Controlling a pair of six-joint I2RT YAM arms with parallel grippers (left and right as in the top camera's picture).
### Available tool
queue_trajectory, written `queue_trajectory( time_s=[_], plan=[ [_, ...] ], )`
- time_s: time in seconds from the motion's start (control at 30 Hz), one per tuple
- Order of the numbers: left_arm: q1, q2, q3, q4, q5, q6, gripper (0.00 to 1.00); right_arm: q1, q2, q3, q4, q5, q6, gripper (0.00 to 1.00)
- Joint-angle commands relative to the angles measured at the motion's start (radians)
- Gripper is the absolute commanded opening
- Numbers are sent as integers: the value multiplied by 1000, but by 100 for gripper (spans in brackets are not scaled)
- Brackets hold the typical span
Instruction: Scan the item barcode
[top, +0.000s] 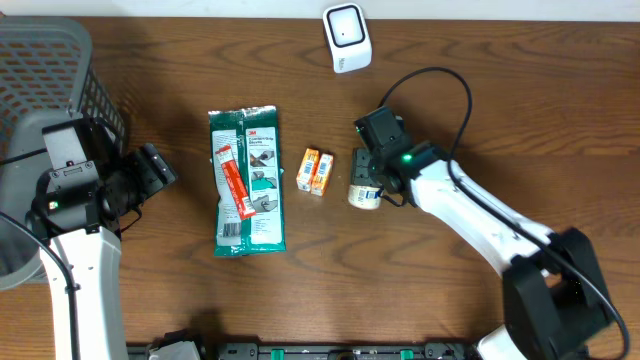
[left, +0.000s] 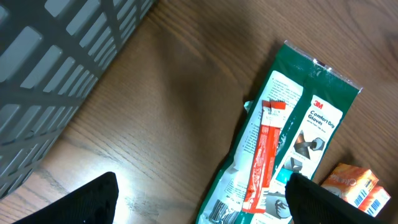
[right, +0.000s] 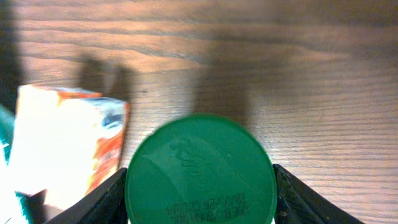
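Your right end effector (right: 200, 199) grasps the jar (right: 200, 168) by its green lid, beside the boxes (right: 65, 143), ready for the scanner (top: 347, 38). Left end effector (left: 202, 202) hangs released.

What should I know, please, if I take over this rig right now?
Left gripper: open, empty, hovering near the grey mesh basket.
Right gripper: closed on the small green-lidded jar, beside two small orange boxes.
The white barcode scanner sits at the table's far edge.
Done: jar gripped.
Left: lift it and present its barcode to the scanner.
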Motion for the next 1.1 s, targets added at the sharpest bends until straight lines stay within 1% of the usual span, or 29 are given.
queue_trajectory(
  time_s=[0.0, 0.2, 0.27, 0.47, 1.07],
  plan=[
    [2, 3, 13, -2, 5, 6, 86, -13, -59, 3, -15, 21, -109, 43],
    [2, 3, 13, -2, 5, 6, 86, -13, -57, 3, -38, 21, -183, 42],
    [2, 3, 13, -2, 5, 6, 86, -11, -56, 3, -50, 21, -184, 44],
    [2, 3, 13, -2, 5, 6, 86, -11, -56, 3, -55, 21, -184, 45],
    [2, 3, 13, -2, 5, 6, 86, -12, -56, 3, -82, 21, -185, 46]
  ],
)
